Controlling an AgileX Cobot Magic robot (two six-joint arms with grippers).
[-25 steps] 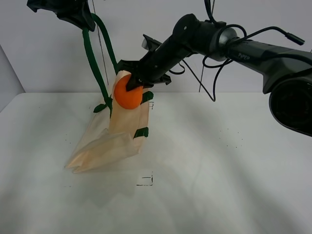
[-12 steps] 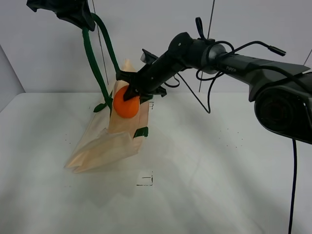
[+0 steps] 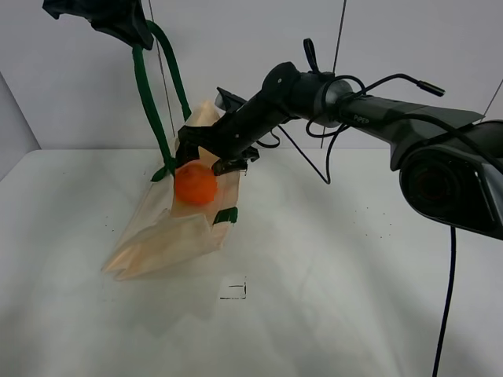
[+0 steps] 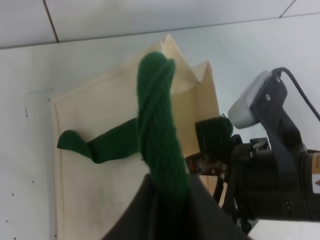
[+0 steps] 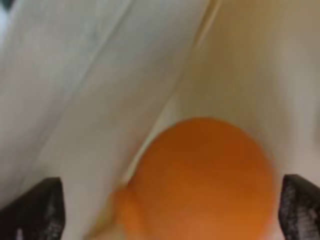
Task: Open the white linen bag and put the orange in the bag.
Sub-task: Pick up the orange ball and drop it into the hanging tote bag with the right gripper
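Exterior high view: the orange is seen just below the widely spread jaws of the right gripper, untouched by them and apparently inside the mouth of the white linen bag, whose green handle is held aloft, clamped in the left gripper.

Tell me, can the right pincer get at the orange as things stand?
Probably yes: the open right pincer hangs just above the orange in the mouth of the white linen bag, and its wrist view shows nothing between them.
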